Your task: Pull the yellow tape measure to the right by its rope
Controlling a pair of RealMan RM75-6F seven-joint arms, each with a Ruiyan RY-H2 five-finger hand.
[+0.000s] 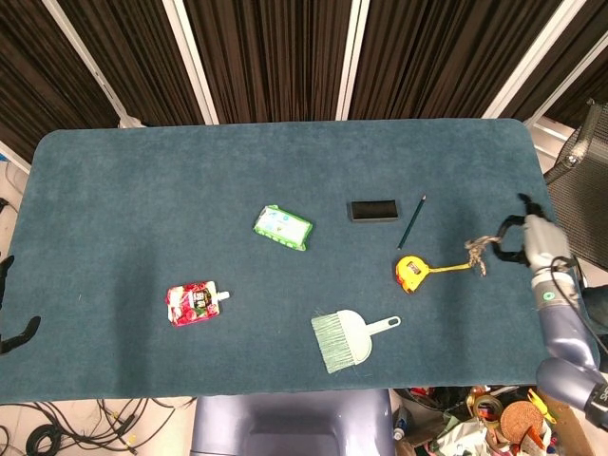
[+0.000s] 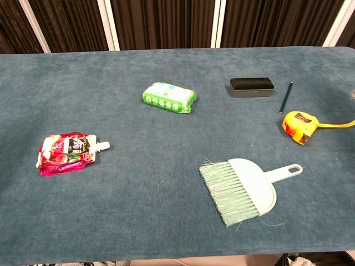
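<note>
The yellow tape measure (image 1: 410, 274) (image 2: 299, 126) lies on the blue table at the right, just right of the pencil's lower tip. Its yellow tape strip (image 1: 446, 269) (image 2: 339, 124) runs right to a knotted tan rope (image 1: 478, 253), which lies slack and bunched. My right hand (image 1: 524, 242) is at the table's right edge, its dark fingers pinching the rope's far end. Dark shapes at the left edge, off the table, look like my left hand (image 1: 19, 332); its fingers are spread wide open. Neither hand shows in the chest view.
A black eraser (image 1: 372, 210) and a green pencil (image 1: 411, 221) lie just behind the tape measure. A mint hand brush (image 1: 347, 339) lies in front of it. A green packet (image 1: 282, 227) sits mid-table and a red pouch (image 1: 195, 302) further left.
</note>
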